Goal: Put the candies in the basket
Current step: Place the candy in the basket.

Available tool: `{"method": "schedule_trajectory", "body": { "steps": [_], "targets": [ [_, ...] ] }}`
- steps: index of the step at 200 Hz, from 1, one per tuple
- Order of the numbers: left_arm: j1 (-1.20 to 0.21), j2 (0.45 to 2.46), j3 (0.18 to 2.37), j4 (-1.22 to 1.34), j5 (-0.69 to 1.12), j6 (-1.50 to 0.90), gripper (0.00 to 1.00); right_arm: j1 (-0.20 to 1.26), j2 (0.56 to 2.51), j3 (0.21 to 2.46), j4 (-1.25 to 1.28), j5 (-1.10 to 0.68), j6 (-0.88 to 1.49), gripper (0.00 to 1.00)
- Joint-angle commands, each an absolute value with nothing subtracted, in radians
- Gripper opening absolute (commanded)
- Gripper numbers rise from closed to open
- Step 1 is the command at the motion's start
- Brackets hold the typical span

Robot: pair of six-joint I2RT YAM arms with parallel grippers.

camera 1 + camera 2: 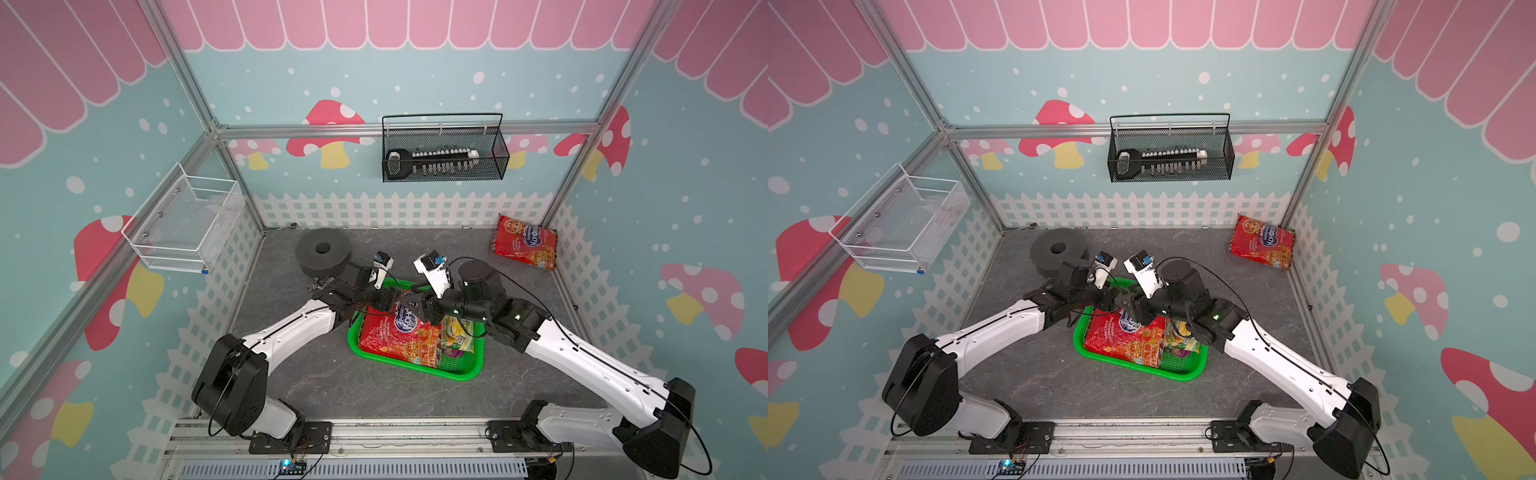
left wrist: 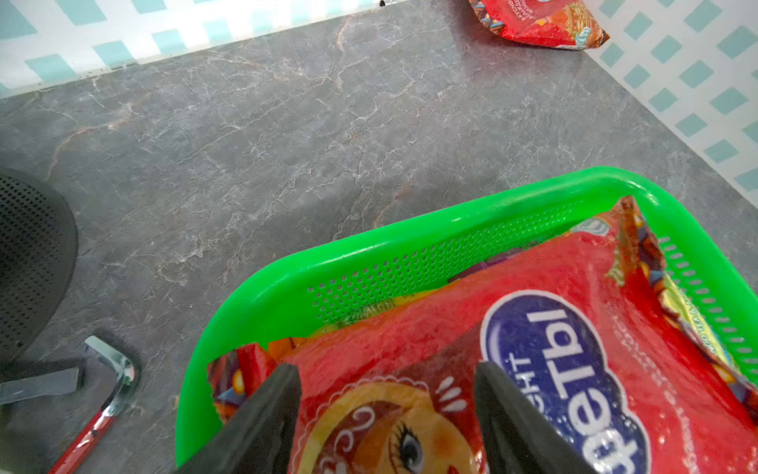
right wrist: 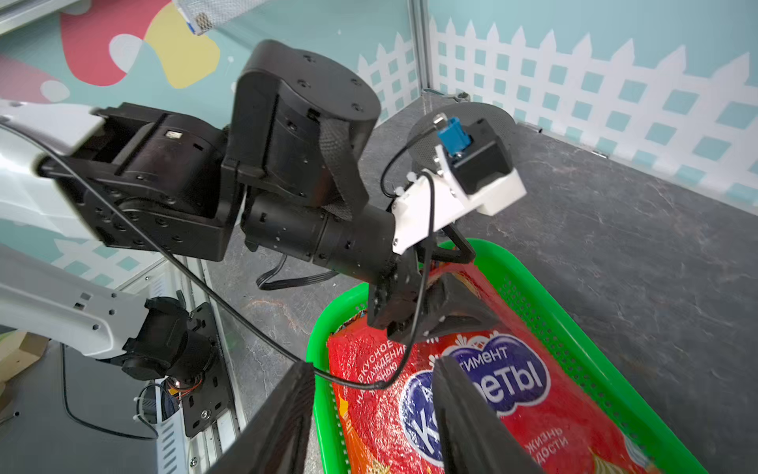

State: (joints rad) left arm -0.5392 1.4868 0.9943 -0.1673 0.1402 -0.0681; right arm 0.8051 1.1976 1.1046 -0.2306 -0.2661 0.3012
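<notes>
The left gripper (image 2: 387, 369) and right gripper (image 3: 373, 365) are held agape over the basket (image 1: 461, 376); one red bag (image 1: 524, 242) (soft, glossy, probably slippery) is seen by the far fence (image 1: 399, 212), best pinched at its seam.

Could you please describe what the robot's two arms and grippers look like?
The left arm and right arm have smooth white shells with black joint housings and a thin black cable running along each. Each wrist carries a white camera mount with a blue connector. The left gripper and right gripper have black wedge-shaped fingers.
</notes>
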Motion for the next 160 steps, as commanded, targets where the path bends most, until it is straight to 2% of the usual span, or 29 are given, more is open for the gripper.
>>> {"method": "schedule_trajectory", "body": {
  "steps": [1,16,56,75,103,137,160],
  "targets": [
    [-0.525,1.474,1.028,-0.132,0.049,-0.077,0.71,0.804,1.235,1.041,-0.139,-0.376,0.253,0.48],
    [-0.497,1.458,1.033,-0.131,0.052,-0.108,0.71,0.804,1.277,0.997,-0.085,-0.412,0.266,0.45],
    [-0.422,1.413,1.035,-0.103,0.146,-0.210,0.71,0.760,1.371,0.902,-0.033,-0.367,0.356,0.40],
    [-0.422,1.407,1.034,-0.090,0.179,-0.197,0.71,0.710,1.416,0.861,-0.004,-0.425,0.409,0.45],
    [-0.422,1.396,1.017,-0.060,0.187,-0.201,0.71,0.653,1.474,0.798,0.008,-0.467,0.500,0.45],
    [-0.464,1.375,0.984,-0.022,0.156,-0.147,0.70,0.560,1.438,0.668,0.098,-0.567,0.599,0.45],
    [-0.500,1.354,0.951,0.031,0.105,-0.130,0.70,0.541,1.394,0.658,0.094,-0.599,0.591,0.51]
  ]
}}
